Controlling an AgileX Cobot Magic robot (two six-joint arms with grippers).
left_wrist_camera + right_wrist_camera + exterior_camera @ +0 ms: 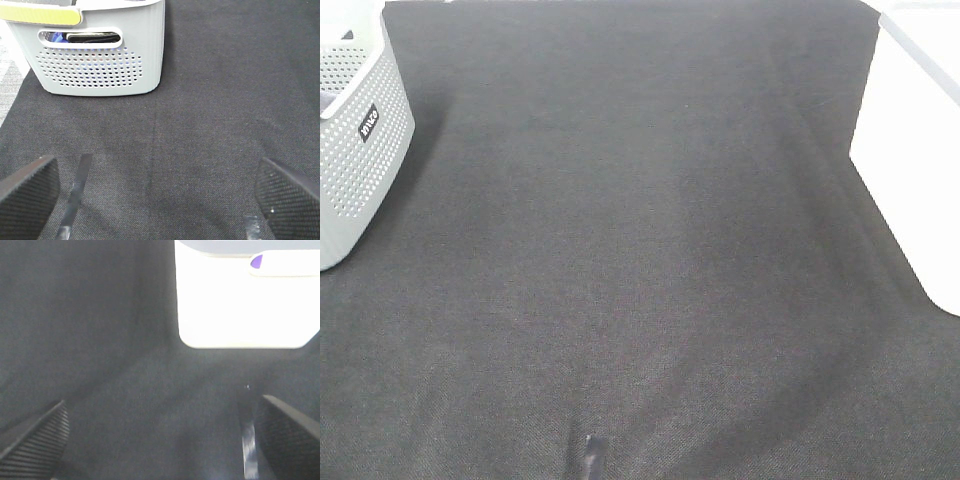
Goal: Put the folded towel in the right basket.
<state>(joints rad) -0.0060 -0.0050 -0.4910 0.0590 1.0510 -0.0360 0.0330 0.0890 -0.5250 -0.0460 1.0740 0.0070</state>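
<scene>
No folded towel shows on the cloth in any view. The right basket [910, 140] is a white container at the right edge of the exterior view; it also shows overexposed in the right wrist view [245, 300]. My left gripper [157, 200] is open and empty, low over the dark cloth, facing the left basket [100, 55]. My right gripper [160, 440] is open and empty, facing the white basket. Neither gripper shows in the exterior view.
A grey perforated basket [355, 130] stands at the far left; dark and blue fabric shows through its handle slot [80, 37]. Dark cloth [640, 250] covers the table. A short strip of dark tape [590, 458] lies near the front edge.
</scene>
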